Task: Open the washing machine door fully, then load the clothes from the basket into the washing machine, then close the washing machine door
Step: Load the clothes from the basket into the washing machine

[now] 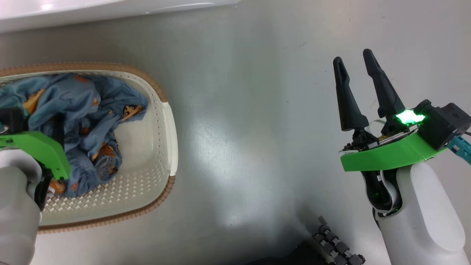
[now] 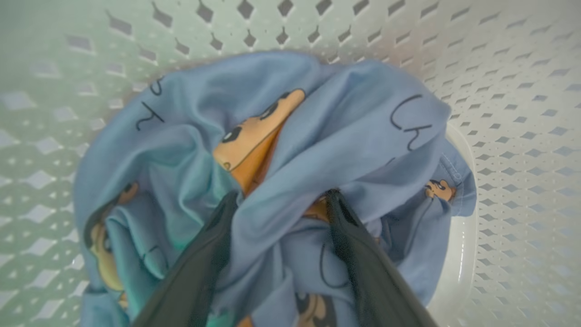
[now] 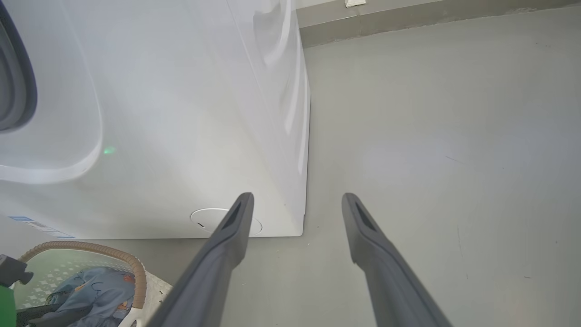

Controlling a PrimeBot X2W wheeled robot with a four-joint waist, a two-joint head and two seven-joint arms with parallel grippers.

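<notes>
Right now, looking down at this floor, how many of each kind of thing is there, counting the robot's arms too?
Washing machine: 1
Basket: 1
Bundle of clothes: 1
Robot arms: 2
Total: 5

White forearms (image 1: 423,221) carry green brackets (image 1: 382,156) and black fingers (image 1: 347,103) (one lamp (image 1: 409,117) lit).
</notes>
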